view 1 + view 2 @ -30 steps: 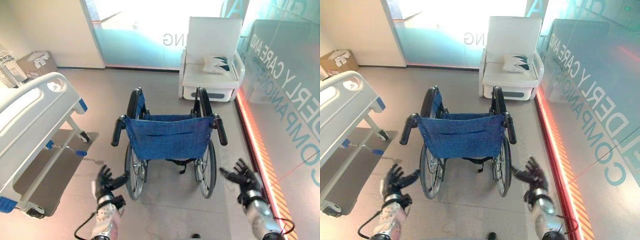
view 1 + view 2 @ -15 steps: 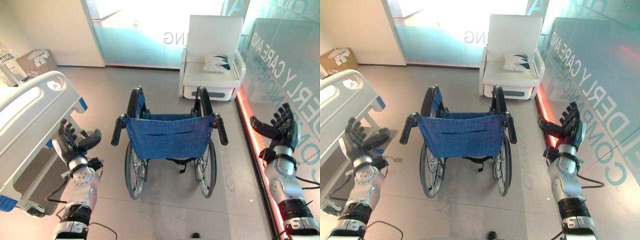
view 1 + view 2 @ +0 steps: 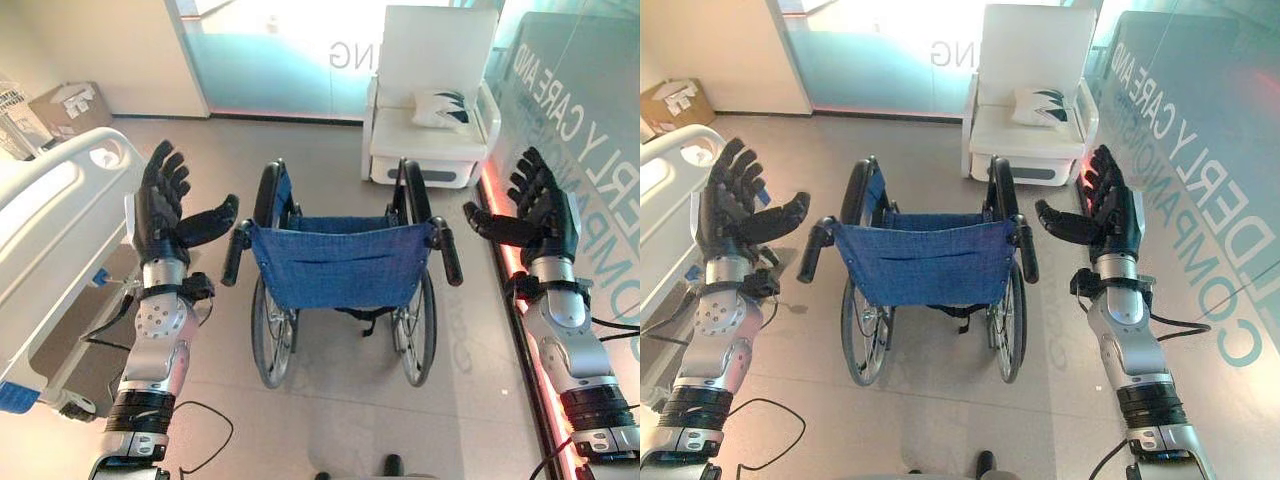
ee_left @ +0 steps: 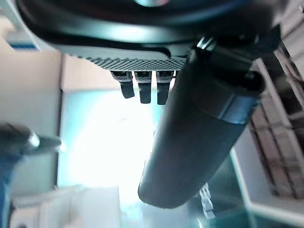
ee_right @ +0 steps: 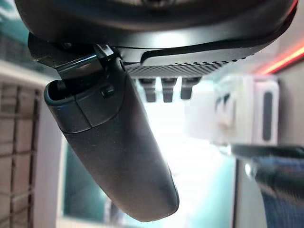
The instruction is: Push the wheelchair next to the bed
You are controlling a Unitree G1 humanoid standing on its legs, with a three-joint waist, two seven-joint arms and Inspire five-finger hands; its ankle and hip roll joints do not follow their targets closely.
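Observation:
A wheelchair (image 3: 340, 268) with a blue fabric back and black push handles stands on the floor in front of me, its back towards me. My left hand (image 3: 165, 210) is raised and open, just left of the left push handle (image 3: 236, 253), apart from it. On the other side my right hand (image 3: 535, 210) is open too, held a little right of the right push handle (image 3: 445, 250), not touching. The white bed (image 3: 55, 230) with blue corner parts stands at the left.
A white armchair (image 3: 432, 100) with a cushion stands behind the wheelchair. A glass wall with lettering (image 3: 590, 120) and a lit red floor strip (image 3: 520, 330) run along the right. A cardboard box (image 3: 68, 105) sits at the back left.
Both hands have risen from low beside the wheels to handle height and moved in towards the push handles, fingers spread. The wheelchair has not moved.

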